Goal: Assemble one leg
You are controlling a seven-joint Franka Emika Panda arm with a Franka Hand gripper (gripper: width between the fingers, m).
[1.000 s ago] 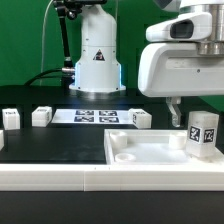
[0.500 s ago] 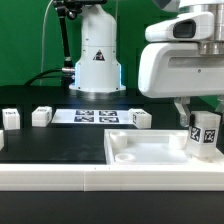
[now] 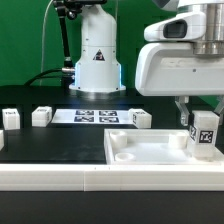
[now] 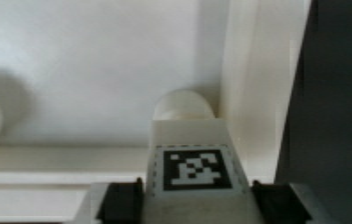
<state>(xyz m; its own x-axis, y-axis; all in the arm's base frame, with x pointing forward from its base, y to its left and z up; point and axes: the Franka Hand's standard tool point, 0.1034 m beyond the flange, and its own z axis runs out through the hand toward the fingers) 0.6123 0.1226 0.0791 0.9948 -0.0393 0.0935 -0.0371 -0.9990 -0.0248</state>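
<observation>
The pincer (image 3: 203, 120) is clamped on the leg (image 3: 205, 134), a small white plastic rectangular post whose black-and-white square tag faces the exterior camera, at 4 o'clock in the exterior view. The leg stands roughly upright over the 3 o'clock end of the large flat white square plastic tray (image 3: 128, 158) with a raised rim; whether it touches the tray I cannot tell. In the wrist view, 2 dark fingers (image 4: 123, 202) press the leg from both sides, the tag showing between them. On the black worktop (image 3: 60, 140), at 10 o'clock from the tray, lies the thin white marker board (image 3: 95, 116), with 3 small white plastic blocks (image 3: 42, 116) near it
</observation>
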